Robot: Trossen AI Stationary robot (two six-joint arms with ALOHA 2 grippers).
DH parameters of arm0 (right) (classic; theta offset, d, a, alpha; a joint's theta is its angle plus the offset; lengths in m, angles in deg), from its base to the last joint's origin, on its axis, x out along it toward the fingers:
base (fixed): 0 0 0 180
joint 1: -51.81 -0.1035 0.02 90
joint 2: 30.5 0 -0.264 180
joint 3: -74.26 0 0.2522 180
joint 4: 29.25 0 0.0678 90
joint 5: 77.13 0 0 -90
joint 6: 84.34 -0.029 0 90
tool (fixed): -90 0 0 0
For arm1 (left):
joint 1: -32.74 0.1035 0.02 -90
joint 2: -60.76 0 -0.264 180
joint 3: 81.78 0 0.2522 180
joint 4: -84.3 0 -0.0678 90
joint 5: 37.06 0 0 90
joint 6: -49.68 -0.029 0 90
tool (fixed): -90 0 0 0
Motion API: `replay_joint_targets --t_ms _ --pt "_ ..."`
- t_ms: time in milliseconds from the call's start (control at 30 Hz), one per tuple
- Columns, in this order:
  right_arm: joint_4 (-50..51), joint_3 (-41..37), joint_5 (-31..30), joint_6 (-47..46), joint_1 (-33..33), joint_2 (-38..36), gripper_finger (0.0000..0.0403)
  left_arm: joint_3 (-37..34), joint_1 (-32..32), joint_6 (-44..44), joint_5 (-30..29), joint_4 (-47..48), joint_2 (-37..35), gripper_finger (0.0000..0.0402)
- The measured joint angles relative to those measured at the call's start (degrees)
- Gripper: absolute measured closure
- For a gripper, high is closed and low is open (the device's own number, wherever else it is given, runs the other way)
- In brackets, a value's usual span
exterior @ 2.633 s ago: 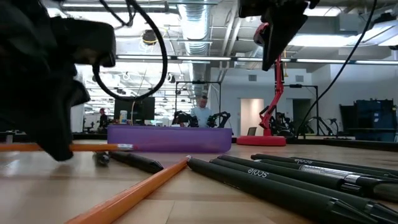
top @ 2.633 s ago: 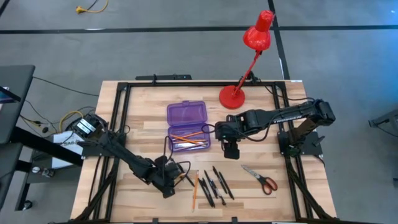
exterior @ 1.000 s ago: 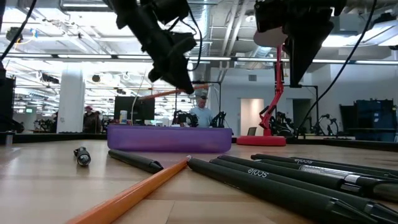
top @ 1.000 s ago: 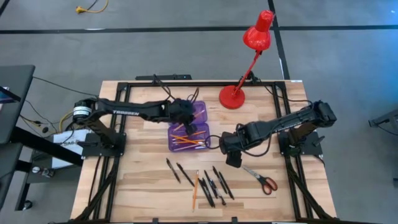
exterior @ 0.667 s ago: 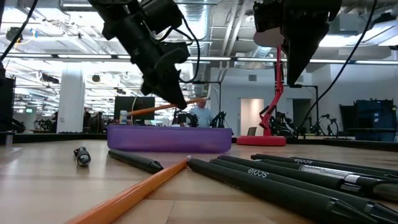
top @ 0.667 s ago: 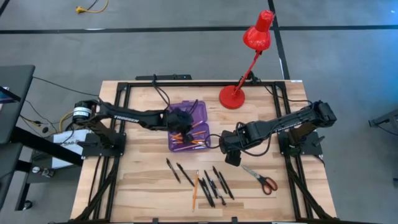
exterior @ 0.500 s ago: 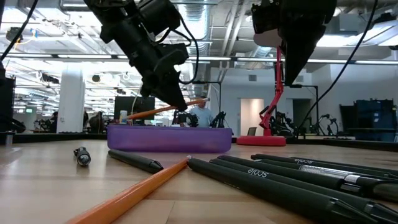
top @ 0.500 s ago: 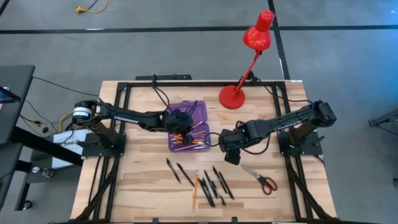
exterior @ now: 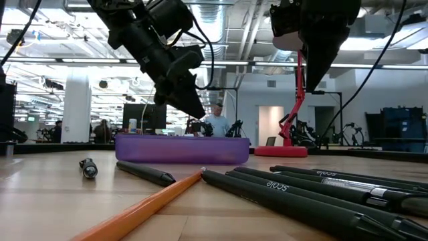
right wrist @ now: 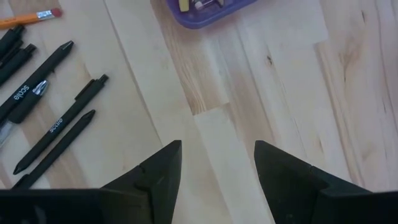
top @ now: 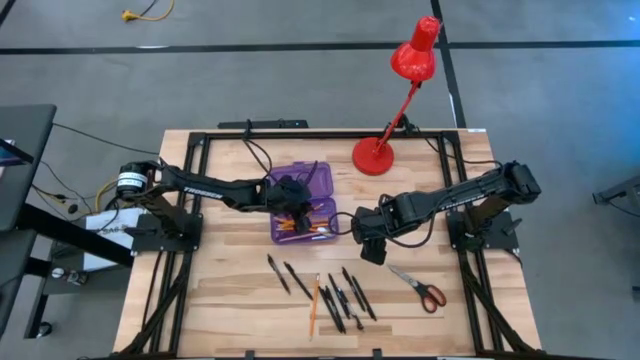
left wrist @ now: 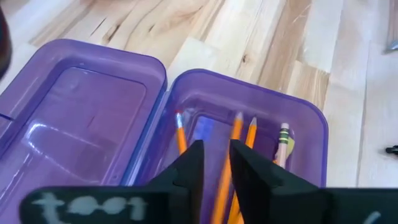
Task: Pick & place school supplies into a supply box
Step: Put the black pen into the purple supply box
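The supply box [top: 318, 181], translucent purple with its lid laid open, rests on the table's middle; several orange pencils [left wrist: 238, 133] lie in its tray [left wrist: 311, 121]. My left gripper [left wrist: 216, 165] hovers just above the tray, open by a narrow gap and holding nothing [exterior: 198, 109]. My right gripper [right wrist: 217, 155] hangs open over bare wood to the right of the box [top: 372, 252], pointing down. Black pens [top: 345, 293], one orange pencil [top: 314, 306] and red-handled scissors [top: 421, 288] lie flat near the front edge.
A red desk lamp [top: 384, 142] stands at the back right on its round base. Two more black pens [top: 287, 276] lie left of the main group. A black frame [top: 200, 150] runs round the table's edges. People show in the room beyond.
My left gripper has risen and moved over to the box's tray with an orange pencil held slanting, then opened; the pencil has dropped from its fingers into the tray, out of the low view.
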Motion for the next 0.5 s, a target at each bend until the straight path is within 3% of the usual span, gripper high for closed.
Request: replay_joint_targets --t_ms 133,400,500 --pt "0.0 0.0 0.1 -0.6 -0.4 0.0 0.0209 0.0 0.0 0.0 1.1 -0.1 0.0 0.0307" --pt "-9.7 0.0 1.9 5.5 -1.6 0.0 0.0209 0.0 -1.3 -5.0 17.2 -0.3 -2.4 0.0289" --pt "-16.0 0.0 2.0 9.7 -2.5 0.0 0.0209 0.0 -3.1 -8.6 20.0 2.9 -4.8 0.0292"
